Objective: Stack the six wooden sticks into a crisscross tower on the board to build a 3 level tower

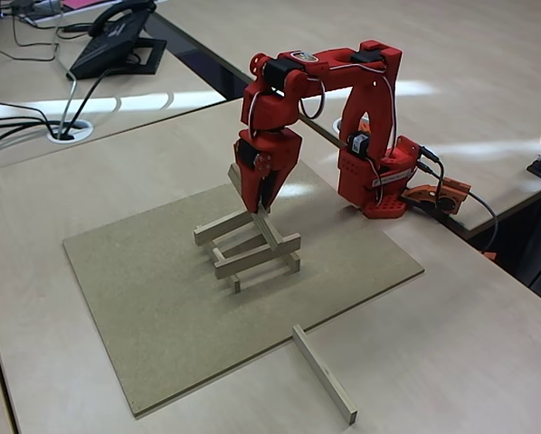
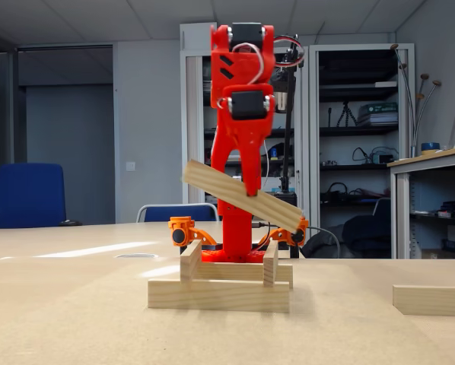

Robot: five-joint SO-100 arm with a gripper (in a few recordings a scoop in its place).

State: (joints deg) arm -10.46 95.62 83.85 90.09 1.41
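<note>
Gripping a tilted wooden stick [image 2: 243, 196], the closed fingers [image 2: 252, 186] are held above the partial tower [image 2: 221, 283] on the board [image 1: 162, 298]. Two crossed layers are seen there, the far sticks partly hidden. A sixth stick [image 1: 325, 373] lies on the tabletop [image 1: 451, 362], cut off in the low fixed view.

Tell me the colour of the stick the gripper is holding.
Pale beige wood. The stick in the gripper shows best in a fixed view, tilted above the tower.
</note>
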